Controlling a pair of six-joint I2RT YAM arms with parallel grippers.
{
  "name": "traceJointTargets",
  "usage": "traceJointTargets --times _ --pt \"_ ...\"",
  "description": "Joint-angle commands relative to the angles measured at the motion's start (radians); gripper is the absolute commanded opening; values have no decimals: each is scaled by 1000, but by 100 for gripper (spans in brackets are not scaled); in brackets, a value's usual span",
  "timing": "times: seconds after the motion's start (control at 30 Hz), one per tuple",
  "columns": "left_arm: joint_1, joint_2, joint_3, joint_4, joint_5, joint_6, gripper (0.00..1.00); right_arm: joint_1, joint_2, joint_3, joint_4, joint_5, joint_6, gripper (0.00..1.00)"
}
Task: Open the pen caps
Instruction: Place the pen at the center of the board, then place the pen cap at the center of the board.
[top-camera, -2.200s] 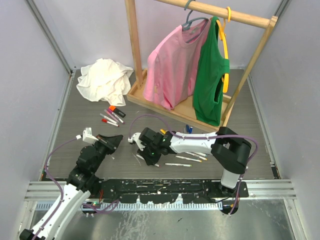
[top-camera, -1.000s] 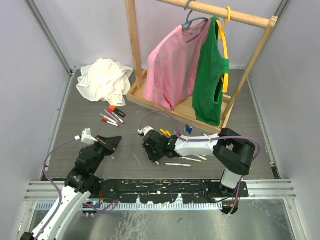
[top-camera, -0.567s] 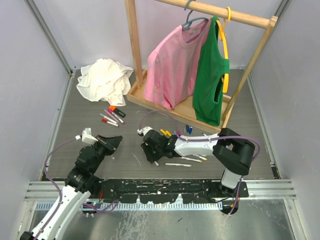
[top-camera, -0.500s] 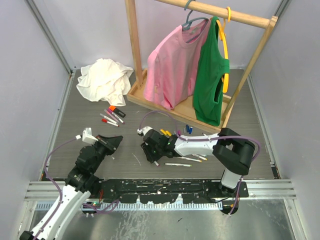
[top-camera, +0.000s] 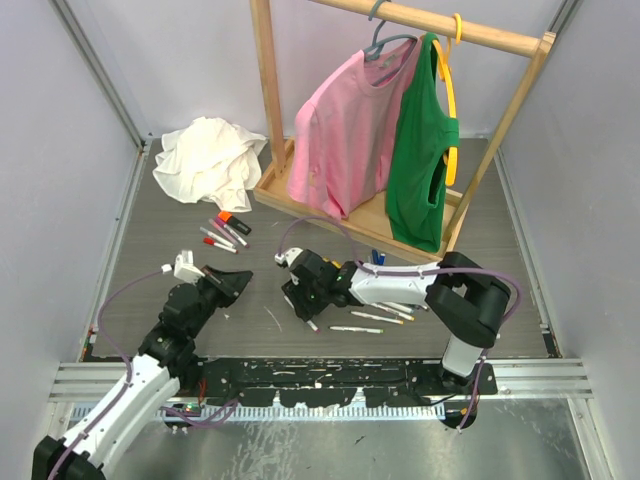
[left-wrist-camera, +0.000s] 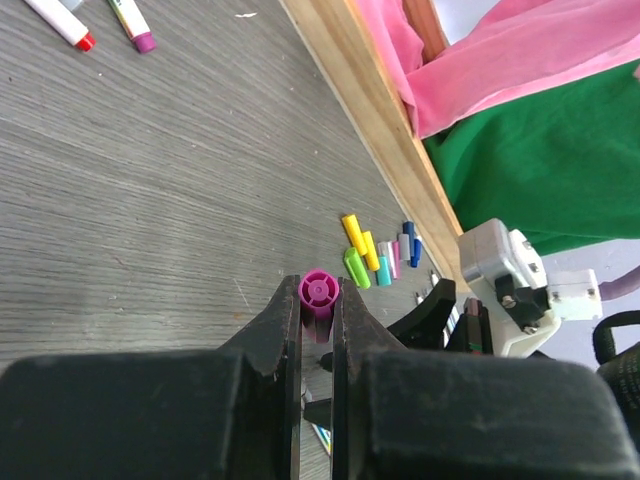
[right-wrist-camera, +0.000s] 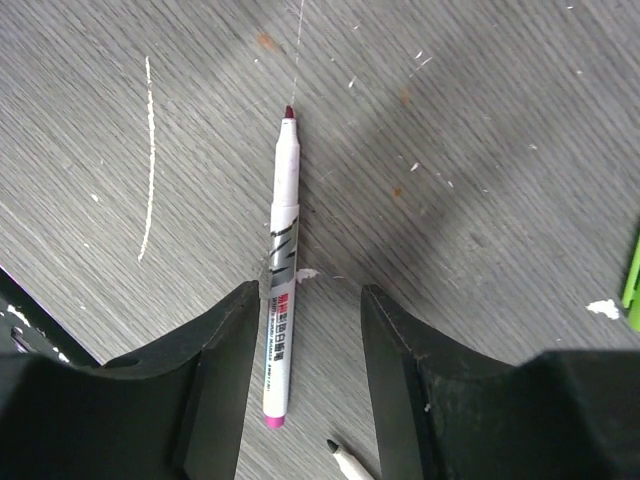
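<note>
Only the left wrist view shows the left gripper (left-wrist-camera: 317, 318) clamped on a round magenta pen cap (left-wrist-camera: 318, 296), with loose stubby caps (left-wrist-camera: 378, 255) beyond it beside the wooden rack base (left-wrist-camera: 370, 100); the right wrist view shows the right gripper (right-wrist-camera: 310, 320), jaws apart, over a slim white uncapped pen (right-wrist-camera: 280, 300) lying flat on the scratched grey woodgrain table (right-wrist-camera: 480, 150); overhead, a crumpled white cloth (top-camera: 208, 158) lies far left

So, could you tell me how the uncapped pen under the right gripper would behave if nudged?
The pen looks slim and round, so it would probably roll. It seems light and stiff. Its bare tip might smear the table.
</note>
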Motion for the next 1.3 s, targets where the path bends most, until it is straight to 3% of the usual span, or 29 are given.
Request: traceJointTargets --times 0.0,0.23,0.4,0.53,0.67,0.87,1.27 --pt "4 91 4 162 23 -3 0 -27 -69 51 10 -47 -61 51" --pt "4 329 90 173 13 -4 2 -53 -155 121 -93 -169 -326 53" --pt "3 592 217 148 65 2 0 -182 -197 161 -249 -513 -539 52" --pt "-6 791 339 88 116 17 0 -237 -236 150 -265 -562 -576 52" --pt "-72 936 460 -61 11 14 0 -258 -258 142 -265 -577 -592 52" --pt "-155 1000 555 -177 -130 10 2 -266 -247 143 -269 -571 -598 52" --pt "-168 1066 567 -156 -126 3 19 -267 -234 145 -274 -564 -600 52"
